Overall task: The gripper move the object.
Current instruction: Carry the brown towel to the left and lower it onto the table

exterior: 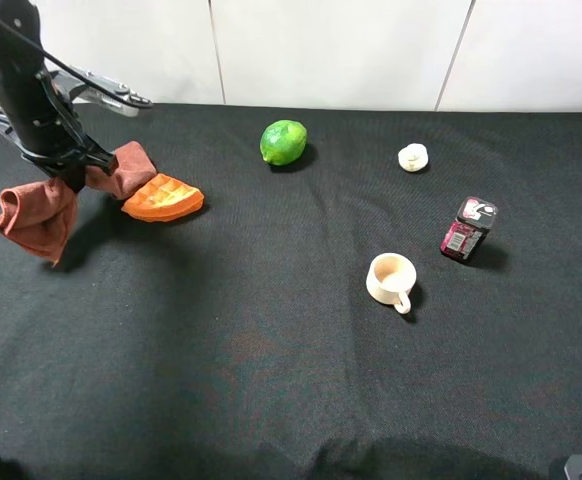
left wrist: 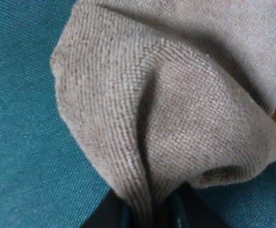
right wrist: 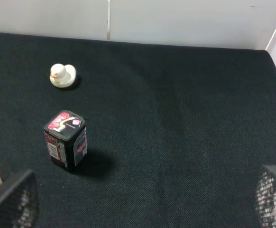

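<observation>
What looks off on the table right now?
Only the rust-brown towel: bunched in the shut left claw, one end dangling, the other seemingly against the orange waffle wedge. Cup and box stand upright; nothing spilled.

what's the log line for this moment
left gripper: shut on towel | towel: bunched, hanging off the jaws, next to waffle wedge | right gripper: open, empty

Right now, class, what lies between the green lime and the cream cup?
Nothing: in the exterior high view, only bare black tablecloth separates the lime from the cup.
</observation>
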`<state>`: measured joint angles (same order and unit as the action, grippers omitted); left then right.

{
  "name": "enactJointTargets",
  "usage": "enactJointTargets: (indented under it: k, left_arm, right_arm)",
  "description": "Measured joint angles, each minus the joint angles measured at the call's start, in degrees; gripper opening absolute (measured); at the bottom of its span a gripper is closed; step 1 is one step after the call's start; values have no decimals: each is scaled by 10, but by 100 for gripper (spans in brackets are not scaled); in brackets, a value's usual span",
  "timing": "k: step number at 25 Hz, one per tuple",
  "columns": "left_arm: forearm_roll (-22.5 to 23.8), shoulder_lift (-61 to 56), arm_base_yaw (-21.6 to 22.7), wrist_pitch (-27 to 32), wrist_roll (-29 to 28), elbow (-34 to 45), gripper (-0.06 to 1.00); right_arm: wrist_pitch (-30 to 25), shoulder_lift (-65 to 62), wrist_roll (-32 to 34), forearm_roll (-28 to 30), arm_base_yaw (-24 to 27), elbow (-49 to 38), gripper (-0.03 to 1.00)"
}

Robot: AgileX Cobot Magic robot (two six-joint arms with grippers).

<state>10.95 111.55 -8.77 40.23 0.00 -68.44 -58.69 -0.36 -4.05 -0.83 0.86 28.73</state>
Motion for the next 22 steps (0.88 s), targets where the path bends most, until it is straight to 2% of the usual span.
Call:
enactJointTargets:
  k: [9, 22]
  left_arm:
    - [1, 22, 0, -23, 0, 5, 18]
    - [1, 36, 0, -28, 0, 6, 18]
  right_arm:
    - [0, 0, 0, 0, 0, 0, 69]
    - [0, 0, 0, 0, 0, 0, 69]
